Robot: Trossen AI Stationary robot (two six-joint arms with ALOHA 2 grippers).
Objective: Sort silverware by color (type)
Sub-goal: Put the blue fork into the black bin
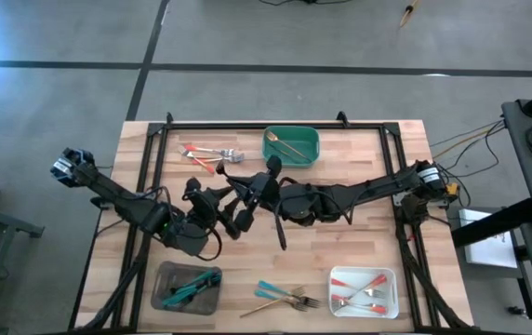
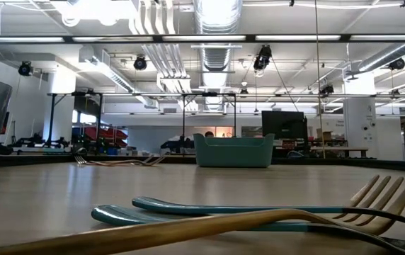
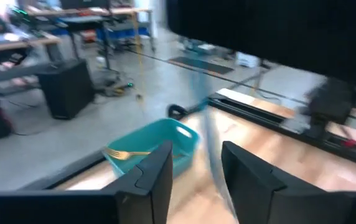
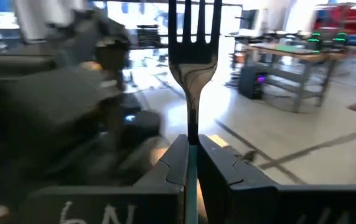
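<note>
My right gripper (image 4: 191, 163) is shut on a fork (image 4: 192, 56) with a metal head and a teal handle, above the middle of the table (image 1: 350, 247). My left gripper (image 3: 193, 180) faces it there (image 1: 232, 207) and is open. Its fingers stand on either side of the blurred fork (image 3: 210, 146) with gaps showing. Loose teal and gold silverware (image 1: 285, 296) lies near the front edge. Red-handled pieces (image 1: 206, 155) lie at the far left. My right gripper pinches the fork between its two fingers where the teal handle meets the metal neck (image 4: 191, 149). The fingers lie along the fork. The tines (image 4: 193, 22) stick straight out ahead of them toward the left arm, and the fork is lifted clear of the table.
A green tray (image 1: 291, 147) at the far edge holds a gold fork. At the front, a grey tray (image 1: 187, 287) holds teal pieces and a white tray (image 1: 364, 290) holds red-handled ones. Black frame rails (image 1: 145, 167) run along the table's sides.
</note>
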